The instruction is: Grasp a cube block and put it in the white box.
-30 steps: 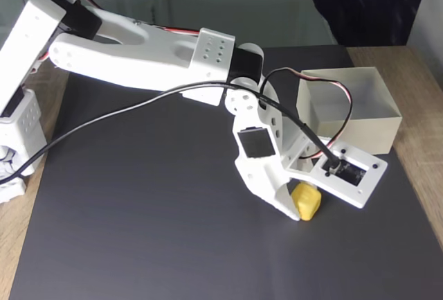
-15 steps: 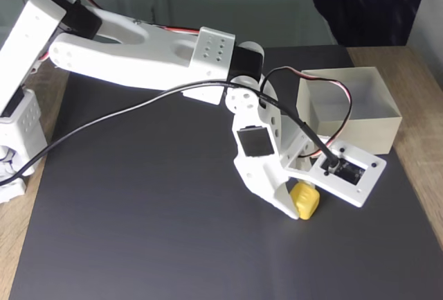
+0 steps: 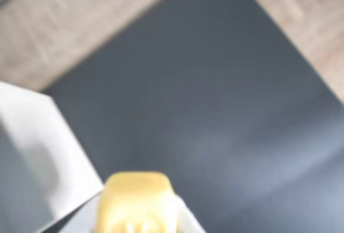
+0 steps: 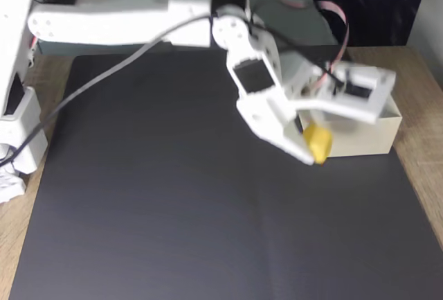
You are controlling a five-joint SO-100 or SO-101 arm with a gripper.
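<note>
In the fixed view my arm [image 4: 118, 12] reaches from the left across the dark mat [image 4: 173, 210]. My end effector [image 4: 313, 146] is clamped on the yellow cube [image 4: 319, 143], lifted off the mat just beside the white box [image 4: 367, 134].
</note>
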